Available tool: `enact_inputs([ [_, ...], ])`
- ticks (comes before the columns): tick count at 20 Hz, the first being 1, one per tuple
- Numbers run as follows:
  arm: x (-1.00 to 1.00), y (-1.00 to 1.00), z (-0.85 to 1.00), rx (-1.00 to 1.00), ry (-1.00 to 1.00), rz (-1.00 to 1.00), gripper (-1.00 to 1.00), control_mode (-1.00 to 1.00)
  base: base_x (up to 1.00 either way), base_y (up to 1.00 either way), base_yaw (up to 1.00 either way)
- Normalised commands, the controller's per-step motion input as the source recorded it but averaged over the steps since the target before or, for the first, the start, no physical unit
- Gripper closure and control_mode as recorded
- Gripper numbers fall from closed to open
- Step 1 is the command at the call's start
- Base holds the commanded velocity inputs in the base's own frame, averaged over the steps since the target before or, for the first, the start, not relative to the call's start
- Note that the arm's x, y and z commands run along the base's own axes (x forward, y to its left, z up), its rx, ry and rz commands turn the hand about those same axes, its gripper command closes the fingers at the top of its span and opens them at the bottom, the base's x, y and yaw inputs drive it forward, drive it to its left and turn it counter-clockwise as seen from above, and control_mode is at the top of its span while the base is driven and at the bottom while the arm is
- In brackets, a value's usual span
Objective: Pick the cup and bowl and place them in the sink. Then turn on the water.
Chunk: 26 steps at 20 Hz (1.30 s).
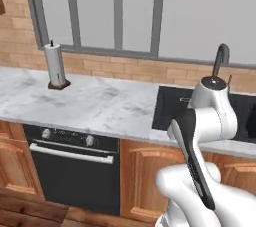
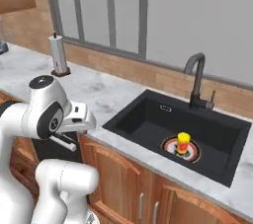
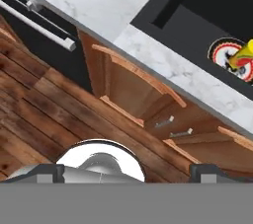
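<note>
The small yellow cup (image 2: 184, 142) stands upright in the red-and-white bowl (image 2: 170, 147) inside the black sink (image 2: 143, 119); in the hand view the cup (image 3: 245, 54) sits at the right edge, in the sink (image 3: 197, 11). My gripper (image 3: 128, 171) is open with nothing between its fingertips (image 3: 49, 171). It hangs in front of the cabinets, looking down at floor and counter edge, left of the sink. The hand (image 2: 76, 118) is level with the counter front. The bowl is in view. No water runs from the black faucet (image 2: 197, 77).
A paper towel holder (image 1: 56, 66) stands at the back left of the marble counter (image 1: 100, 103). A black oven (image 1: 75, 166) sits under the counter, left of the wooden cabinet doors (image 3: 133, 90). Wooden floor (image 3: 39, 114) lies below.
</note>
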Motion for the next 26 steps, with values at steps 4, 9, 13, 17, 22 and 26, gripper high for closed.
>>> enact_inputs([
  [4, 0.0, 0.0, 0.0, 0.0, 0.0, 0.0, -1.0, 1.0, -0.04, 0.3, 0.85],
  [9, 0.0, 0.0, 0.0, 0.0, 0.0, 0.0, -1.0, 1.0, -0.01, 0.26, 0.87],
  [13, 0.0, 0.0, 0.0, 0.0, 0.0, 0.0, -1.0, 1.0, 0.0, 0.27, 0.83],
  [17, 0.0, 0.0, 0.0, 0.0, 0.0, 0.0, -1.0, 1.0, 0.08, 0.29, 0.71],
  [22, 0.0, 0.0, 0.0, 0.0, 0.0, 0.0, -1.0, 1.0, 0.25, 0.29, 0.57],
  [26, 0.0, 0.0, 0.0, 0.0, 0.0, 0.0, -1.0, 1.0, 0.41, 0.26, 0.41],
])
